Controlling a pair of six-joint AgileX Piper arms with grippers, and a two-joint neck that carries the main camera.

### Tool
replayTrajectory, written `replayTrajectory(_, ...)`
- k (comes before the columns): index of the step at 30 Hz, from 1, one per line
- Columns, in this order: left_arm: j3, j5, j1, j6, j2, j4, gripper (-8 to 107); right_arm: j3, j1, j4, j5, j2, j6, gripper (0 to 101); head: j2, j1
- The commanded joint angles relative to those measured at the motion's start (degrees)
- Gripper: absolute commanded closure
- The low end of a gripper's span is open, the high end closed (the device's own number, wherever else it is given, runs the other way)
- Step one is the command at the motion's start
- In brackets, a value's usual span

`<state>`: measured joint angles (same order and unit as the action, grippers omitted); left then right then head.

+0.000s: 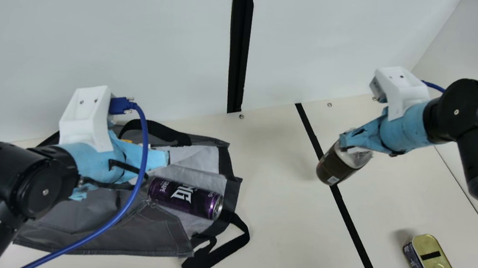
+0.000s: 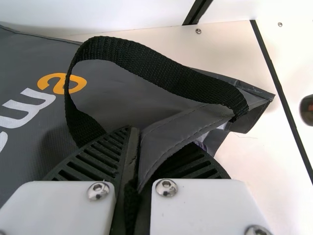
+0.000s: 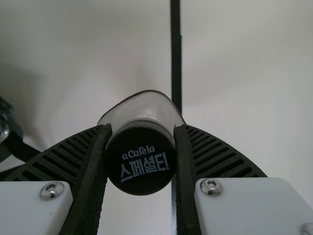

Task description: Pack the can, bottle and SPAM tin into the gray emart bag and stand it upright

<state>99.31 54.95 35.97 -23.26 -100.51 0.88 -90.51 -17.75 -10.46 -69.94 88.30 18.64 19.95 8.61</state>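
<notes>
Jaws on the right gripper point(image 1: 355, 147) are clamping the bottle point(image 1: 337, 165) by its cap, holding it tilted right of center! Over at center left, the left gripper's point(image 1: 167, 158) jaws are pinching the gray emart bag point(image 1: 121, 235) by its edge. Just beside, the can point(image 1: 183, 198) is lying on the bag's pale lining, while the SPAM tin point(image 1: 434, 263) is sitting on the counter point(image 1: 272, 244), lower right.

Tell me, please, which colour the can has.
Dark purple can with white lettering, seen best in the main view.
</notes>
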Motion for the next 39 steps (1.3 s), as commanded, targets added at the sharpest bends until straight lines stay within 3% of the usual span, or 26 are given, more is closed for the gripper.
replayTrajectory(1,0.0,0.0,0.0,0.0,0.0,0.0,107,0.7,0.9,-0.6,0.0,-0.3,0.5,101,0.0,1.4)
replayTrajectory(26,0.0,0.0,0.0,0.0,0.0,0.0,107,9.0,11.7,-6.7,0.0,-5.1,6.2,101,0.0,1.4)
replayTrajectory(39,0.0,0.0,0.0,0.0,0.0,0.0,107,12.5,16.5,-7.7,0.0,-7.0,12.6,101,0.0,1.4)
